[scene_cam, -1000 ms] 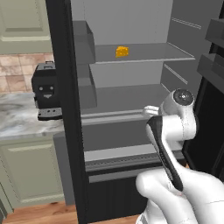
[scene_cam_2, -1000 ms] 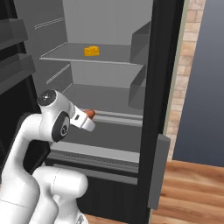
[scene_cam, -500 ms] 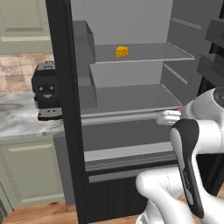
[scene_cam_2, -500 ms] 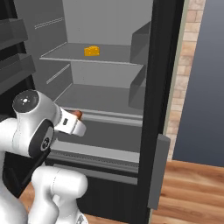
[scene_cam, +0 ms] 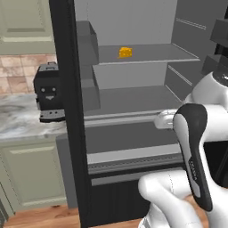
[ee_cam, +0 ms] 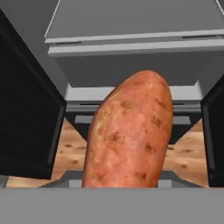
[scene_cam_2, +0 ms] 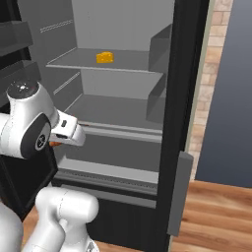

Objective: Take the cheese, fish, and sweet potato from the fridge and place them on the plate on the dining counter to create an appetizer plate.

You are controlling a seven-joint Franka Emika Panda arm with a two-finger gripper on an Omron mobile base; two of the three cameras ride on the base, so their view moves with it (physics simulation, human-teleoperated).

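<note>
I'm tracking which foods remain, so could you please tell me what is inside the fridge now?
Inside the fridge, the cheese sits on an upper shelf. The arm hides part of the lower shelves, so no fish can be confirmed.

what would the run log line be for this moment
stage: carrying out of fridge | gripper: shut on sweet potato | cheese: on upper fridge shelf | fridge door: open

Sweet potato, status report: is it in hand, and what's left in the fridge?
Gripper shut on sweet potato, outside the fridge. Cheese on upper shelf. Nothing blocking.
</note>
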